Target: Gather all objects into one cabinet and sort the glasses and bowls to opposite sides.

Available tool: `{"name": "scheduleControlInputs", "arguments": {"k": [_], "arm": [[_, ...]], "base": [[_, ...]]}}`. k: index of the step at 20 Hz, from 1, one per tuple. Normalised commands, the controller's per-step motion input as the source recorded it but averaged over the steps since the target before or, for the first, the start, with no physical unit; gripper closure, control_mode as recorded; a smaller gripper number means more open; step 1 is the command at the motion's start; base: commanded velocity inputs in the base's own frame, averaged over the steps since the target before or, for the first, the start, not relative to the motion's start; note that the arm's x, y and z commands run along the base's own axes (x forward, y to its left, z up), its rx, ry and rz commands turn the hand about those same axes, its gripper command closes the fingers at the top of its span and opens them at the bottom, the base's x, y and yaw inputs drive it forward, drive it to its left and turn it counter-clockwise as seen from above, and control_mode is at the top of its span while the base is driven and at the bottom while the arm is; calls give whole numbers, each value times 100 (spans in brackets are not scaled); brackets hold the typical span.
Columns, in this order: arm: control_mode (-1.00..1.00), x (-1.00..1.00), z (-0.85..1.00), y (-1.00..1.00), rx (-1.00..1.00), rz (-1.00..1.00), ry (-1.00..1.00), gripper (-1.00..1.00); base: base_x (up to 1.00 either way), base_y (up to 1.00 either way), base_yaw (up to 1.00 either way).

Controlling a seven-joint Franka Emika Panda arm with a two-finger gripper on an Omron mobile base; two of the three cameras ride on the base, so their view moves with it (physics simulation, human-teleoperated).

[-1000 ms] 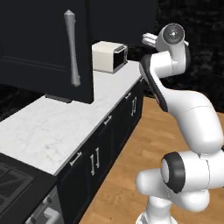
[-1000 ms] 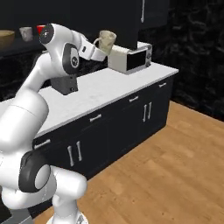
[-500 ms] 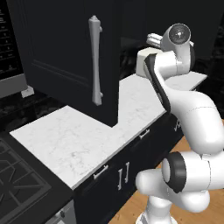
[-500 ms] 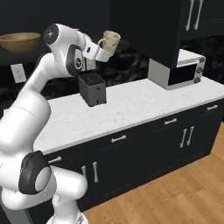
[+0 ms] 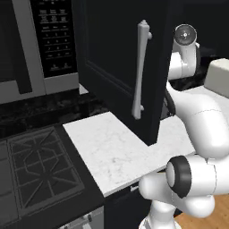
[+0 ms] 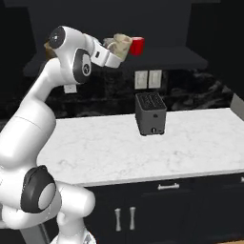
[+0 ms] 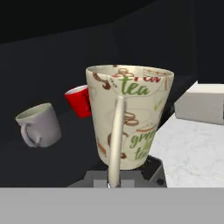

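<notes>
Gripping the cream-tan cup [image 7: 129,116] from below, the gripper [image 7: 114,179] has its fingers closed on the cup's handle — in the hand view the cup stands upright, printed with "tea" lettering and brown swirls, with a pale vertical strip running down its front. From the right base view the cup [image 6: 120,46] sits at the end of the raised arm, up at the height of the dark wall cabinet [image 6: 157,59], with the red mug [image 6: 137,45] just beside it on the cabinet's shelf. The hand view shows the red mug [image 7: 79,101] behind and to the left of the cup, and a grey mug [image 7: 38,125] further left, both inside the dark cabinet. Below, a black toaster [image 6: 151,114] stands on the white marble counter [image 6: 143,147]. The left base view has an open black cabinet door [image 5: 120,67] with a long pale handle [image 5: 139,69], and a stove [image 5: 38,167] — left of the counter.
</notes>
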Motion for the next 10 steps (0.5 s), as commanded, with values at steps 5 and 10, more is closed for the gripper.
{"name": "scheduleControlInputs", "arguments": {"k": [5,10], "arm": [[100,0,0,0,0,0,0,100],[100,0,0,0,0,0,0,100]], "base": [[32,-9,40],[0,-4,2]]}}
